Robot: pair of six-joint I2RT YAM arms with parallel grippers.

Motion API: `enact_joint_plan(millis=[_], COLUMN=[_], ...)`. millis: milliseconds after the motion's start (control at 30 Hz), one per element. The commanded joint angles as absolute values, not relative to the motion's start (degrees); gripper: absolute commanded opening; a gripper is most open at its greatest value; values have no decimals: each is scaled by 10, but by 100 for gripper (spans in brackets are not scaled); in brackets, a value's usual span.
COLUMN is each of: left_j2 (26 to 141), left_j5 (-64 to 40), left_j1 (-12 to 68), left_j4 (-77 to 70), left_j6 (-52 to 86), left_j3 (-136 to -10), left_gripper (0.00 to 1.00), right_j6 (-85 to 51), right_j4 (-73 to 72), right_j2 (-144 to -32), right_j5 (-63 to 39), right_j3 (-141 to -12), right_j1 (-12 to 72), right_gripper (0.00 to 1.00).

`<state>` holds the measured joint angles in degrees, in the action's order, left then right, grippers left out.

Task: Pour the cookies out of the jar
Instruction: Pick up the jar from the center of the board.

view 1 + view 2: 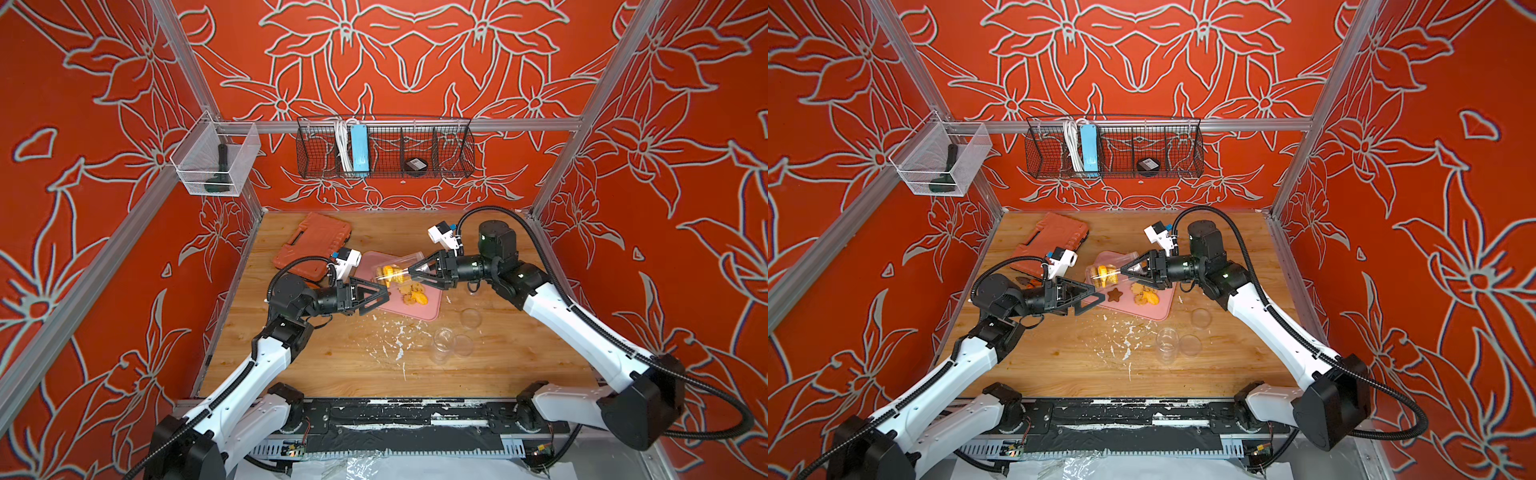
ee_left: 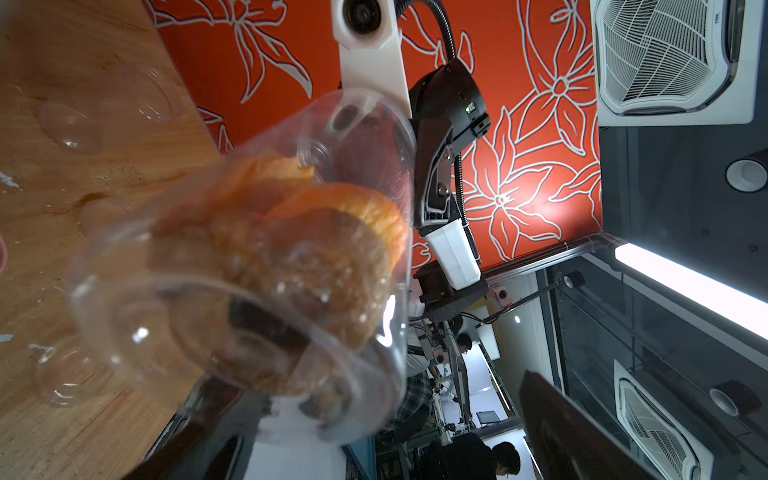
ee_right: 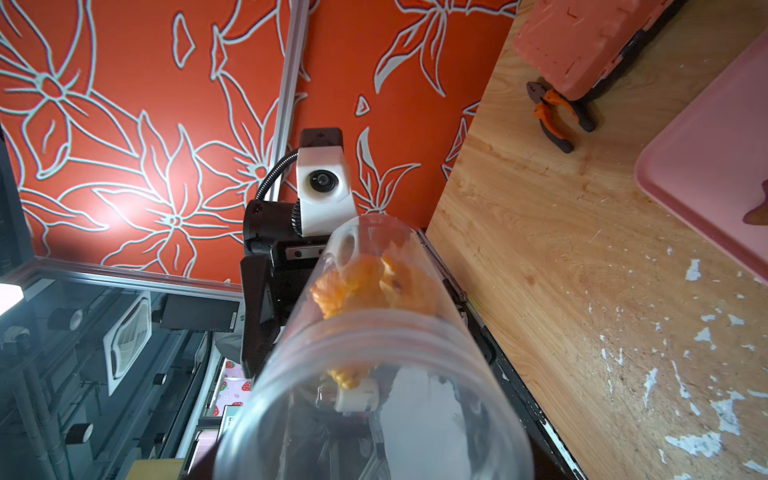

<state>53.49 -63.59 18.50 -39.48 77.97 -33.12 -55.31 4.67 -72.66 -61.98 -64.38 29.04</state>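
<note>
— Fingers [image 1: 427, 263] of the right gripper [image 1: 414, 273] are being clamped on the tilted jar [image 1: 399, 262] over the pink tray [image 1: 424, 309]; the left gripper's [image 1: 379, 300] are being held apart.
— Cookies [image 1: 415, 297]?
— Being held partly inside the jar, partly on the tray.

Apparently no legible text anywhere

walls [image 1: 407, 62]: red-orange, white-outlined flower pattern, on three sides. aluminium frame posts [image 1: 188, 62] in back corners; horizontal rail [image 1: 519, 124] across back wall. black wire basket [image 1: 457, 141] hangs on rail; inside: blue power strip [image 1: 359, 151], white cable [image 1: 343, 145], small black object [image 1: 415, 164]. white mesh bin [image 1: 245, 153] at left corner, dark tool [image 1: 220, 166] in it. light wooden tabletop [image 1: 324, 365] forms cell floor. left wrist view, beyond cell: ceiling air-conditioner cassette [image 2: 665, 58], bright strip light [image 2: 685, 286], grey ceiling.
</note>
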Motion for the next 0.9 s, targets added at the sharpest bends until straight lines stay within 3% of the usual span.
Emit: enact_joint_plan(millis=[0, 467, 867], left_j2=[542, 595, 584], left_j5=[-652, -634, -615], left_j1=[187, 172, 148], left_j4=[-445, -461, -481], left_j6=[804, 811, 843], left_j3=[-351, -348, -341], left_gripper=[97, 97, 87], right_j6=[-571, -584, -583], right_j4=[1, -34, -45], right_j2=[-725, -752, -776], right_j5=[-653, -651, -642], right_j3=[-640, -630, -627], right_j1=[305, 313, 313], right_gripper=[62, 62, 62])
